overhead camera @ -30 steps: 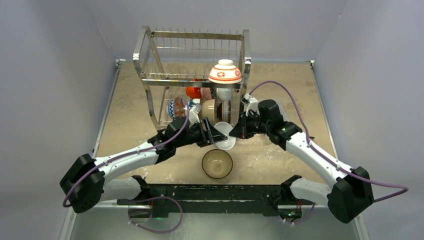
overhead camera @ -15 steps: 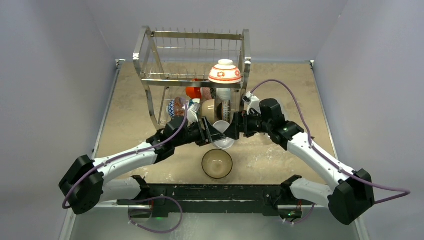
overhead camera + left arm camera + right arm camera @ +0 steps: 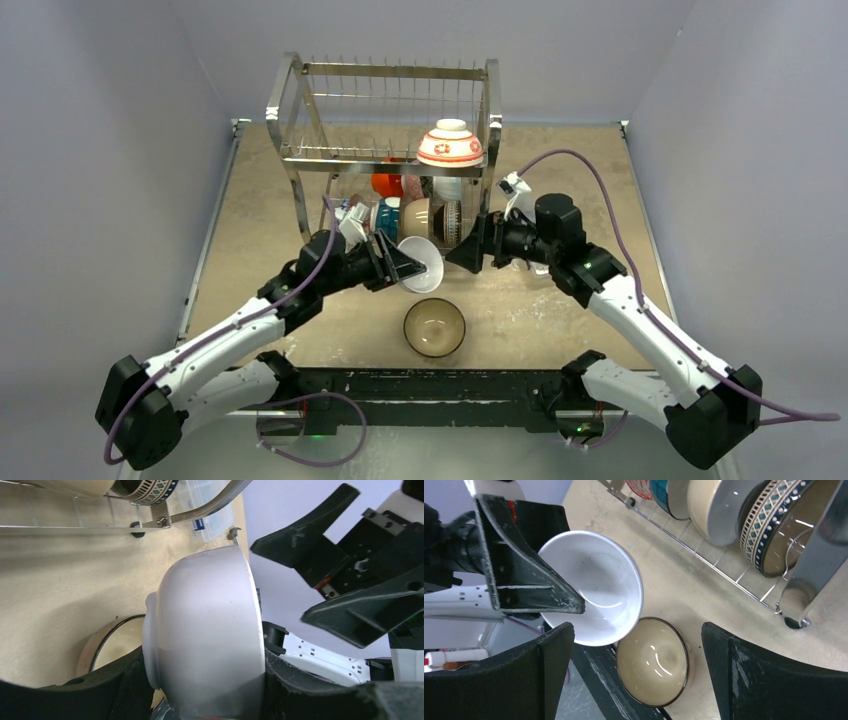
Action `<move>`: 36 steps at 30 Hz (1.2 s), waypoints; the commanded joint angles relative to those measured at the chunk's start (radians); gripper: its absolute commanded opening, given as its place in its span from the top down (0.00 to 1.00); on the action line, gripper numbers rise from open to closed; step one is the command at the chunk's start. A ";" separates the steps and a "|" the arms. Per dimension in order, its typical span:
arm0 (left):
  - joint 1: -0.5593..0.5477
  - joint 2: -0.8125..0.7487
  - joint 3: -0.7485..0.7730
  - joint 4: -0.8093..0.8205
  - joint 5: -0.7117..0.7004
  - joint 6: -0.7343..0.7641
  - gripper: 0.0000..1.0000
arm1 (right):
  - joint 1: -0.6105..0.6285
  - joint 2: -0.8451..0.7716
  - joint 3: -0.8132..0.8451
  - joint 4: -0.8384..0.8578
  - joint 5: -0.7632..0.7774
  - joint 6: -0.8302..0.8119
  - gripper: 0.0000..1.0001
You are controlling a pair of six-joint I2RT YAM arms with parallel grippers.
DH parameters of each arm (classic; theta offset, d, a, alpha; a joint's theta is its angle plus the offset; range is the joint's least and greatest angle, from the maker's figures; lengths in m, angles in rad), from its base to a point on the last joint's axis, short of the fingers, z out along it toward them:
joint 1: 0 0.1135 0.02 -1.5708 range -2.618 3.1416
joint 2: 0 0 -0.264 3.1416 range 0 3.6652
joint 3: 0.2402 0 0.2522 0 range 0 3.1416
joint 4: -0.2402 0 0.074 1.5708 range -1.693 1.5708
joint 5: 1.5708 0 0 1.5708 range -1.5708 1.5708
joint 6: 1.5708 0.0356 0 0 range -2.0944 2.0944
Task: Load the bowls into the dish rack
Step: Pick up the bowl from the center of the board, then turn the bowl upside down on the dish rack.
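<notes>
A plain white bowl [image 3: 422,263] [image 3: 205,635] hangs on edge just in front of the dish rack [image 3: 290,150], with my left gripper [image 3: 408,262] [image 3: 200,680] shut on it, one finger on its foot and one inside the rim. My right gripper [image 3: 467,250] [image 3: 636,675] stands open a short way right of the white bowl [image 3: 596,587], touching nothing. A tan-brown bowl [image 3: 434,327] [image 3: 654,662] sits upright on the table below both. A red-and-white floral bowl [image 3: 450,145] lies upside down on the top tier. Several bowls stand on edge on the lower shelf, among them a grey-black patterned one [image 3: 784,525].
A clear plastic box [image 3: 210,517] lies on the table to the right of the rack. The rack's front right leg [image 3: 804,595] stands close to my right gripper. The arms' black base bar [image 3: 420,385] runs along the near edge, just in front of the tan-brown bowl.
My right gripper has opened, let go of the white bowl and moved up. My left gripper has carried the bowl left and up towards the rack's lower shelf.
</notes>
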 commanded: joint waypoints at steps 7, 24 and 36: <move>0.093 -0.125 0.307 -0.418 0.024 0.151 1.00 | 0.002 -0.009 0.108 0.060 0.004 0.035 0.01; 0.235 -0.002 0.582 -0.316 0.334 0.075 1.00 | 0.003 -0.006 0.107 0.049 0.009 0.032 0.01; 0.452 0.075 0.716 -0.193 0.578 -0.004 1.00 | 0.003 -0.009 0.094 0.043 0.012 0.027 0.01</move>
